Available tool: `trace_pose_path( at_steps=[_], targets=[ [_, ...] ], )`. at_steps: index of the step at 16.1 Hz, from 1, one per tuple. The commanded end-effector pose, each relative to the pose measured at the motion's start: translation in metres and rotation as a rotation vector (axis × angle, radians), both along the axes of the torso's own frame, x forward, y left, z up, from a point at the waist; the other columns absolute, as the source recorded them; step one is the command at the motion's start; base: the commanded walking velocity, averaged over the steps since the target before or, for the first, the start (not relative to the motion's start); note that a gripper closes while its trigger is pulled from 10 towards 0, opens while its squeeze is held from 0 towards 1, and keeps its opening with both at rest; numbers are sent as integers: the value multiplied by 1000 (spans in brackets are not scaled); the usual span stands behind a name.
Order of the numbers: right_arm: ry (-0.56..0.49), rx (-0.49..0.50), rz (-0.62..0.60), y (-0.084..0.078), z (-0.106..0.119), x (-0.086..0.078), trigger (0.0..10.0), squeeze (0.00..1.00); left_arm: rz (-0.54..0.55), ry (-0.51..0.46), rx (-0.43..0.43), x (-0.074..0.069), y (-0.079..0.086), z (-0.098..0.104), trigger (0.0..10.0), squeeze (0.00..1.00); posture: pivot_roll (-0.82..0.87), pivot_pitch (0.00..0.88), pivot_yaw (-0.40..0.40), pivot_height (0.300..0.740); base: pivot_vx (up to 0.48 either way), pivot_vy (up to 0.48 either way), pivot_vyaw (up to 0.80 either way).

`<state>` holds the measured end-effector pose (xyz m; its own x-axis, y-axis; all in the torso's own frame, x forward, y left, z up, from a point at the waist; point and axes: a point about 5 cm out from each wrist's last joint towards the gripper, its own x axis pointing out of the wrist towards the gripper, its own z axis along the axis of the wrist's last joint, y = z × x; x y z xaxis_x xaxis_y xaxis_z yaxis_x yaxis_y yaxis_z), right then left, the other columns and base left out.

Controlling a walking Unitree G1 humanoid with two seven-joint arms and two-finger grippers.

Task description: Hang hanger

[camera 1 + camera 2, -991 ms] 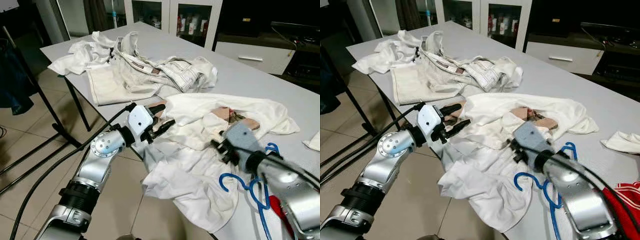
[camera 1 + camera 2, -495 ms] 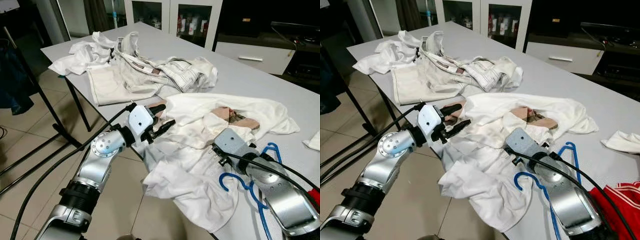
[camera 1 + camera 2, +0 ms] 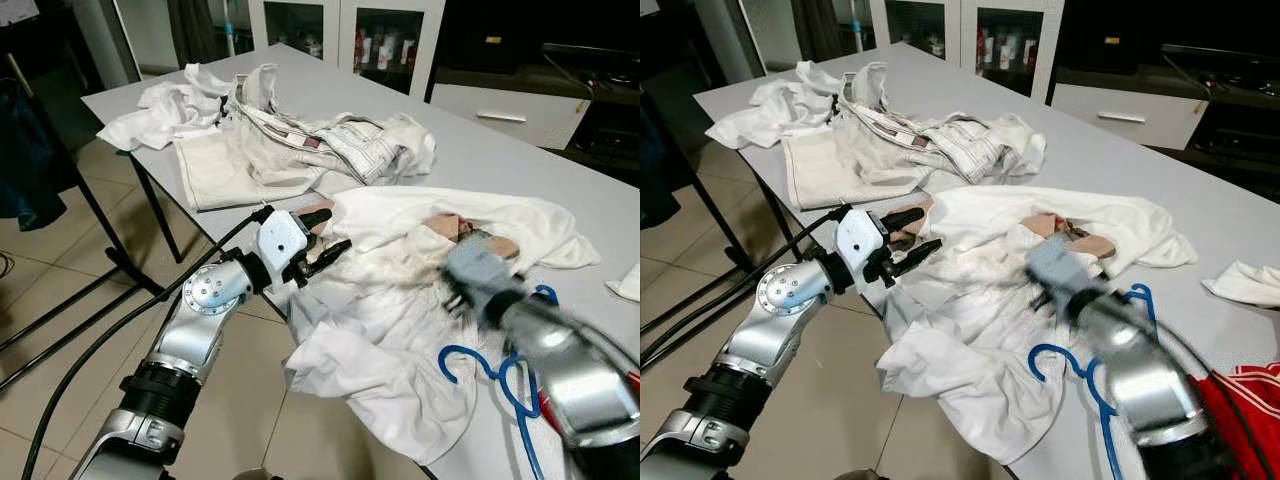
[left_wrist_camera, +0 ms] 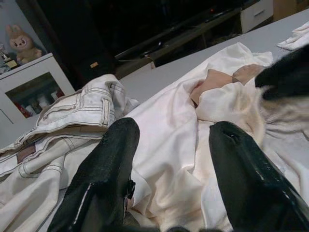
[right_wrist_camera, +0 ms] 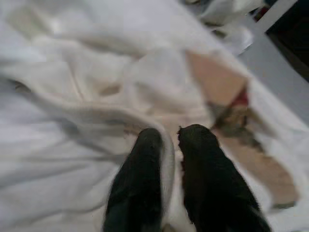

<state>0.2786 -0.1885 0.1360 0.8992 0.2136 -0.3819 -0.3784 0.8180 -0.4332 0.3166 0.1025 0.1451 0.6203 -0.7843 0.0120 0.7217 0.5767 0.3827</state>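
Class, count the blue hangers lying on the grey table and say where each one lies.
1: the blue hanger lies near the table's front edge, beside the white shirt, partly behind the right arm. Clothes may hide others.

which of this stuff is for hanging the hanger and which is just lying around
For the job:
- blue hanger
- white shirt beside it
- right gripper, fingers pinching a fold of the shirt
- left gripper, fingers open at the shirt's edge

Lying about:
- pale jeans
- white garment at the table's far corner
- red cloth
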Motion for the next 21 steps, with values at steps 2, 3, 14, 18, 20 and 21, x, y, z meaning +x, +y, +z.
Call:
trace_pose_path(
  at_steps=[2, 3, 14, 18, 20, 21],
  targets=[
    [-54, 61, -14, -7, 19, 7, 0, 0, -8, -16, 14, 4, -3, 4, 10000, 0, -13, 0, 46, 723, 0, 0, 0],
    [-87, 87, -34, -19, 33, 14, 0, 0, -6, -17, 12, 4, -3, 4, 10000, 0, -13, 0, 44, 723, 0, 0, 0],
    [-101, 23, 70, -10, 32, 3, 10000, 1000, -4, -22, 11, 3, -3, 3, 10000, 0, -16, 0, 43, 723, 0, 0, 0],
    [-101, -51, 94, 5, 15, -5, 10000, 1000, -11, -25, 12, 4, -3, 5, 10000, 0, -16, 0, 51, 723, 0, 0, 0],
    [-105, -111, 89, 6, 10, -6, 10000, 1000, -12, -24, 14, 4, -3, 4, 10000, 0, -13, 0, 54, 723, 0, 0, 0],
    [-102, -162, 91, 6, 5, -8, 10000, 1000, -11, -23, 16, 3, -2, 4, 10000, 0, -12, 0, 56, 723, 0, 0, 0]
  ],
)
